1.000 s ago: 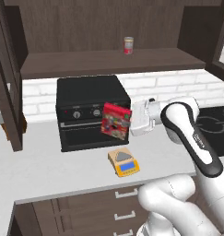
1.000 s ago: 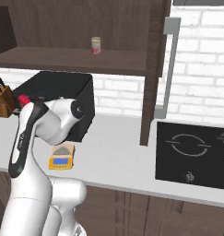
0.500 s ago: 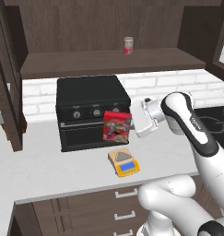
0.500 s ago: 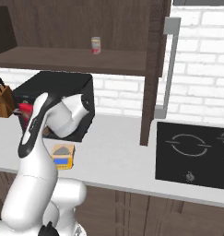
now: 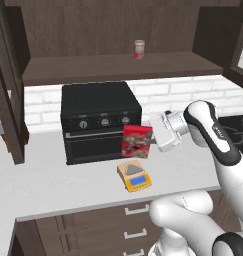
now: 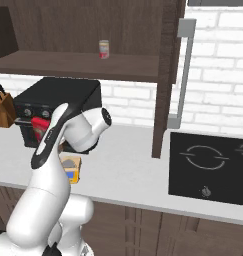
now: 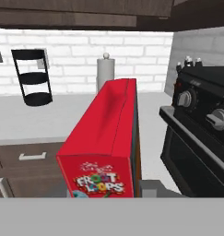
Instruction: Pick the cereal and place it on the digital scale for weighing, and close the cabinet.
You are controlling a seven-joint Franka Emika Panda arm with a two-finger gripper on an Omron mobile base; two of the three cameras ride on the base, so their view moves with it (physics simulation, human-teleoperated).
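Since a second ago the cereal (image 5: pixel 137 141) has come lower, hanging upright just above the digital scale (image 5: pixel 134 176), not touching it. Going left to right in the left base view: a dark cabinet (image 5: pixel 8 85) door stands open at the edge, then the pale grey table (image 5: pixel 58 182) with a black oven (image 5: pixel 100 121) against the white brick wall, the scale in front of it, and the hand (image 5: pixel 154 134) clenched on the box's right side. A small can (image 5: pixel 139 49) sits on the shelf above. The fingertips are hidden behind the box. In the right base view the arm covers the left part of the scale.
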